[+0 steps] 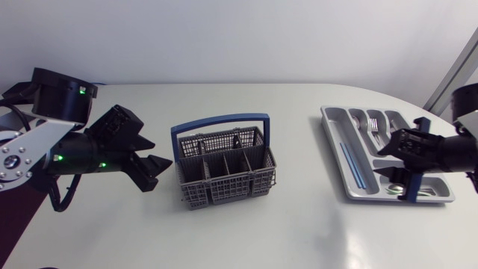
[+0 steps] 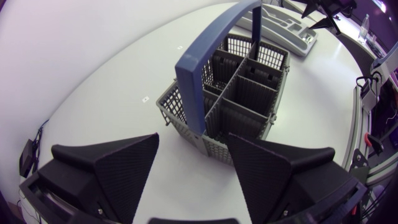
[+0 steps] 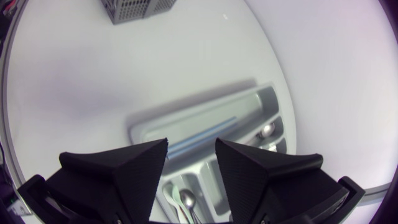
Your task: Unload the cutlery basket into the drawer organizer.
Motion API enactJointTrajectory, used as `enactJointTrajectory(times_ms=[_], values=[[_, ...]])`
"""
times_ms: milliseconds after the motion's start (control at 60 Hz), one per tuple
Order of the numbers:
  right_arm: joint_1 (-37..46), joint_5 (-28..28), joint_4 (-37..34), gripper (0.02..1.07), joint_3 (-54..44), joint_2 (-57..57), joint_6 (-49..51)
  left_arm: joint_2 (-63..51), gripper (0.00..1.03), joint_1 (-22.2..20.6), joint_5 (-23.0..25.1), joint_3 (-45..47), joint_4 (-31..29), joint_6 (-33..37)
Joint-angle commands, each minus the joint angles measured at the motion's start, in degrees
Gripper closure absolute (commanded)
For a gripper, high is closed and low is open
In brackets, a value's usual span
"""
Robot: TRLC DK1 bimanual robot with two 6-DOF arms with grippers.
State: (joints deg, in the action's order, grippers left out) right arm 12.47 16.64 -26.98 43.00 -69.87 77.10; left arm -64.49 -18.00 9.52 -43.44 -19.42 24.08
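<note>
A: On the table (image 1: pixel 246 239), what sits where?
B: Drawer organizer (image 1: pixel 334 123) at 3 o'clock, cutlery basket (image 1: pixel 224 173) in the centre, well apart. Basket compartments look empty.
A: Grippers?
B: Left gripper (image 1: pixel 158 161) at the basket's 9 o'clock, fingers spread, holding nothing. Right gripper (image 1: pixel 382 159) over the organizer, fingers apart too, nothing held. Spoons (image 3: pixel 186 198) and two blue sticks (image 1: pixel 349 163) lie in the organizer.
A: Step?
B: Likely the last drop-off, unloading about finished. Next move: check the basket for leftovers, otherwise lift the right arm clear.
</note>
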Motion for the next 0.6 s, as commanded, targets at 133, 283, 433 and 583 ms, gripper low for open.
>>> enactJointTrajectory(times_ms=[133, 283, 433, 583], values=[[-17.48, -2.05, 2.81, 0.48, -0.2, -1.5, -22.52, -3.98, 0.27, 1.21, -0.38, 3.27, 0.96, 2.38], [-26.44, -4.52, 7.56, 0.61, 1.64, -6.16, -31.4, -6.61, 0.33, 2.0, -0.91, 4.33, 1.67, 4.31], [-31.45, -4.78, 8.79, 0.76, 4.63, -11.08, -36.23, -9.87, 0.39, 1.74, -0.82, 4.68, 2.37, 5.28], [-35.94, -5.83, 10.37, 0.83, 7.09, -15.3, -40.1, -11.62, 0.39, 0.42, -0.82, 4.33, 3.6, 5.28]])
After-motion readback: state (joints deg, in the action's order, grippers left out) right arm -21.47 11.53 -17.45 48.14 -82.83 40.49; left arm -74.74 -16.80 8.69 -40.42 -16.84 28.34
